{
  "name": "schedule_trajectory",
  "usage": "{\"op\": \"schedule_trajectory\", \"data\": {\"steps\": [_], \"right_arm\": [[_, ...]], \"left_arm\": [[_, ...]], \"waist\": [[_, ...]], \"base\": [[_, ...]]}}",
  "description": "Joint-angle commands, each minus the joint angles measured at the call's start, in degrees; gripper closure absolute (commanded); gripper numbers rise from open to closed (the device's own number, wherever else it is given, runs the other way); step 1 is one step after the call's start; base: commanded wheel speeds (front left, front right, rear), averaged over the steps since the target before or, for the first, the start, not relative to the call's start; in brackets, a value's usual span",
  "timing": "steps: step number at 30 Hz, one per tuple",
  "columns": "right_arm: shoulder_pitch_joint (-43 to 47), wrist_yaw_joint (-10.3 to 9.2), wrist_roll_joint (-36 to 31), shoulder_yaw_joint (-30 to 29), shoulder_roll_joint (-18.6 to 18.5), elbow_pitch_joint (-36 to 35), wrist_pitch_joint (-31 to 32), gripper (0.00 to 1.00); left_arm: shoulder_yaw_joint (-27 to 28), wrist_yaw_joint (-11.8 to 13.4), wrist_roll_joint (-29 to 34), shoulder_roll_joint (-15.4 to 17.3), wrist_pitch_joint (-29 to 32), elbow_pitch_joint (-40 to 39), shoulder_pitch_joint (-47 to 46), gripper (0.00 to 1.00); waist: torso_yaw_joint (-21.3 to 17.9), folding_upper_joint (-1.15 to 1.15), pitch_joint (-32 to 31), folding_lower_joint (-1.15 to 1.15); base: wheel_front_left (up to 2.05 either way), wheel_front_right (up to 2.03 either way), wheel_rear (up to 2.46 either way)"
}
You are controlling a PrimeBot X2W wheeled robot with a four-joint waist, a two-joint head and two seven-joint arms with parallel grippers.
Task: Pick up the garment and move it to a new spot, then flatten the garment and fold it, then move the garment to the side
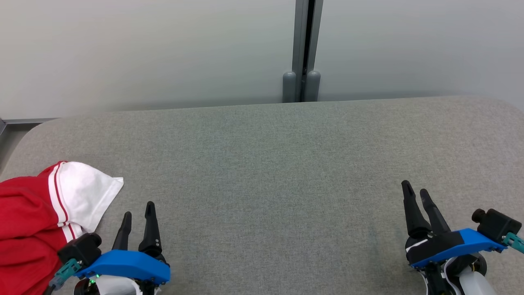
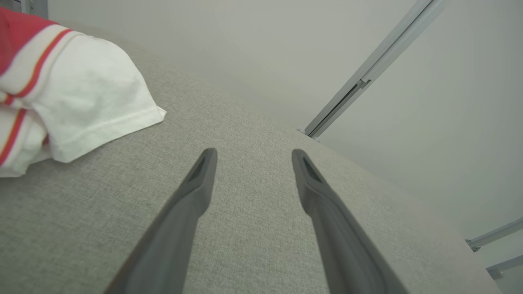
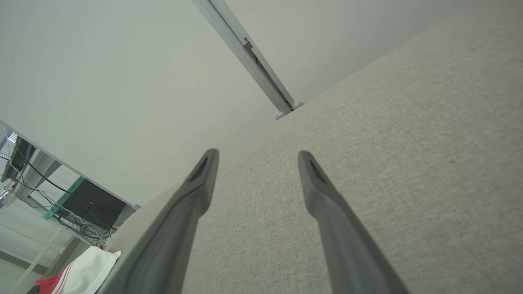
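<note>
Grey woven fabric covers the table [image 1: 262, 164], which is backed by pale wall panels [image 1: 143, 49] joined at a grey vertical post [image 1: 303, 53]. The garment [image 1: 37, 221] is noted on the table far to the left of the post and well nearer the camera, bunched and unfolded: a red body with a white sleeve edged in red stripes, the sleeve hem pointing back toward the post's side. The left gripper [image 1: 139, 209] is recorded between the garment and the post's line, just beside the sleeve but apart from it. In the left wrist view its fingers [image 2: 254, 152] are seen parted with bare table fabric between them; nothing is held, and the garment [image 2: 81, 94] lies off to their left. The right gripper [image 1: 414, 187] is found right of the post, well apart from the garment. Its fingers [image 3: 258, 152] are likewise parted and empty, pointed toward the foot of the post [image 3: 249, 53]. The garment [image 3: 88, 267] is glimpsed at the far table end there, before a desk with a dark box [image 3: 92, 202] and cables.
</note>
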Motion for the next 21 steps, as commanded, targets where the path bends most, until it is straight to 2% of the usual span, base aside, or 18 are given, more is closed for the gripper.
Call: {"op": "schedule_trajectory", "data": {"steps": [1,21], "right_arm": [[-1.5,0.11,-1.8,0.1,-0.1,-0.1,-0.6,0.0],[-1.9,0.12,-16.4,1.1,0.7,1.8,-3.6,0.0]], "left_arm": [[-0.5,0.2,1.8,0.3,-0.6,-0.3,-1.7,0.0],[-5.0,2.3,14.5,0.1,-3.5,1.2,-1.5,0.0]], "waist": [[0.0,0.0,0.0,0.0],[-0.3,0.0,0.5,0.0]], "base": [[0.0,0.0,0.0],[0.0,0.0,0.0]]}}
